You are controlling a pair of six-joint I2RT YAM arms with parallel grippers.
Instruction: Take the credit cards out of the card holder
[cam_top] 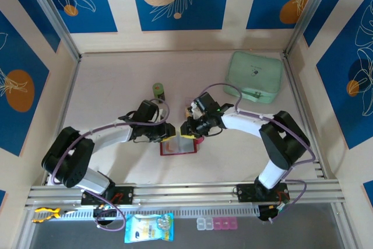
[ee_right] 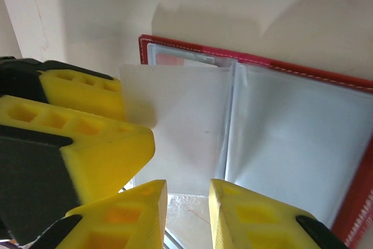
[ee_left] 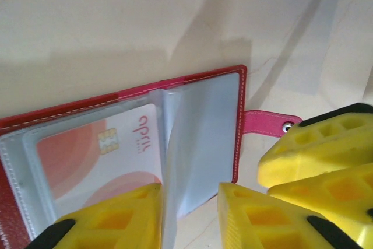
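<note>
**open card holder, both arms at work.** the card holder [ee_left: 239,115] lies flat and open on the desk [ee_left: 105,16]. its closure tab [ee_left: 265,122] is turned out to one side, so the clear sleeves face up. one credit card [ee_left: 99,150], pale with a gold chip, sits fully inside a sleeve on the page away from the tab.

the left gripper [ee_left: 189,193] reaches over the holder's edge with its jaws a little apart, astride a raised sleeve leaf [ee_left: 198,126]. this is apparently to lift the leaf clear of the pocket beneath. the gap is wider than the film, so no firm pinch is evident.

the right gripper [ee_right: 187,188] hovers just beside the holder's tab with its jaws slightly apart and empty, probably placed to draw the exposed card. extraction is judged not yet begun.
</note>
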